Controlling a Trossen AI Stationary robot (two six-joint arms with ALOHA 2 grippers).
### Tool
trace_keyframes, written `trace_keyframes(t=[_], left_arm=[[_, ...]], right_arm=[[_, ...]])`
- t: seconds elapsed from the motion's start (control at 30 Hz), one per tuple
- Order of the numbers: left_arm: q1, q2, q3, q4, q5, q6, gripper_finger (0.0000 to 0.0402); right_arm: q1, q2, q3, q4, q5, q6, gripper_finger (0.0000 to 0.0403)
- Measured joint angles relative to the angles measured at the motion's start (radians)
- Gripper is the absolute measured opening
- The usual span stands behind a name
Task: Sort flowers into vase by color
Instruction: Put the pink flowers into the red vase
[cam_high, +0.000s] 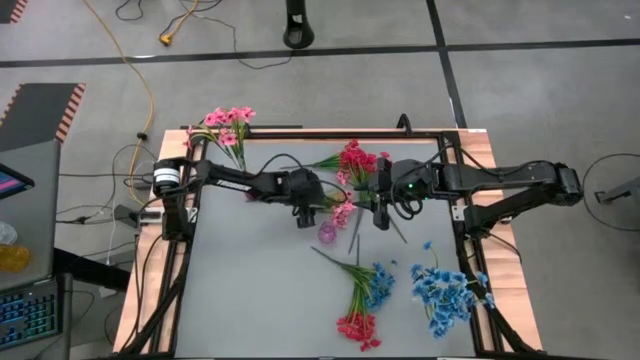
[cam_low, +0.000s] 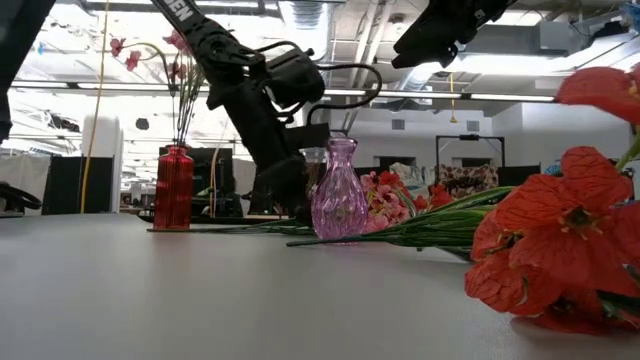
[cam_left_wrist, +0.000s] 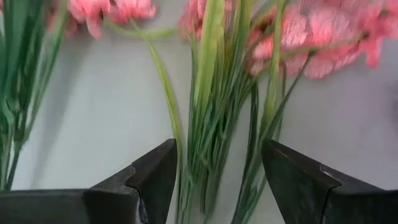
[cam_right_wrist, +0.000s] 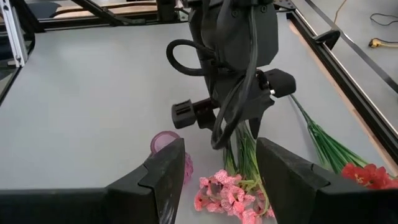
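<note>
My left jaws (cam_left_wrist: 214, 180) stand spread around the stems of the pink sprig (cam_high: 343, 211), which lies on the surface just beside the pink glass vase (cam_high: 327, 232). It looks light and floppy; I should pinch the bundled stems, not the blossoms. My right jaws (cam_right_wrist: 221, 171) hover spread nearby.

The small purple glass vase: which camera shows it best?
The low view: the purple vase stands there in full side profile, upright and empty, with flower stems lying behind it. The high view shows it only as a small round spot from above. The right wrist view catches its rim and part of its body. The left wrist view misses it.
</note>
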Motion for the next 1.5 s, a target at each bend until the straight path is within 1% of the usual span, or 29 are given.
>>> trace_keyframes(t=[0.23, 0.53, 0.67, 0.9, 1.17, 1.37, 1.5], left_arm=[[0.034, 0.000, 0.005, -0.026, 0.101, -0.011, 0.0222], [0.056, 0.000, 0.005, -0.048, 0.135, 0.044, 0.0222], [0.056, 0.000, 0.005, -0.069, 0.180, 0.065, 0.0222], [0.056, 0.000, 0.004, -0.079, 0.191, 0.064, 0.0222], [0.056, 0.000, 0.004, -0.080, 0.193, 0.023, 0.0222], [0.067, 0.000, 0.004, -0.080, 0.268, -0.016, 0.0222], [0.068, -0.001, 0.004, -0.081, 0.247, 0.009, 0.0222]], right_arm=[[0.000, 0.000, 0.000, -0.004, 0.000, 0.000, 0.0224], [0.000, 0.000, 0.000, -0.009, 0.000, 0.000, 0.0224], [0.000, 0.000, 0.000, -0.010, 0.000, 0.000, 0.0224], [0.000, 0.000, 0.000, -0.009, 0.000, 0.000, 0.0224], [0.000, 0.000, 0.000, -0.009, 0.000, 0.000, 0.0224], [0.000, 0.000, 0.000, -0.009, 0.000, 0.000, 0.0224], [0.000, 0.000, 0.000, -0.009, 0.000, 0.000, 0.0224]])
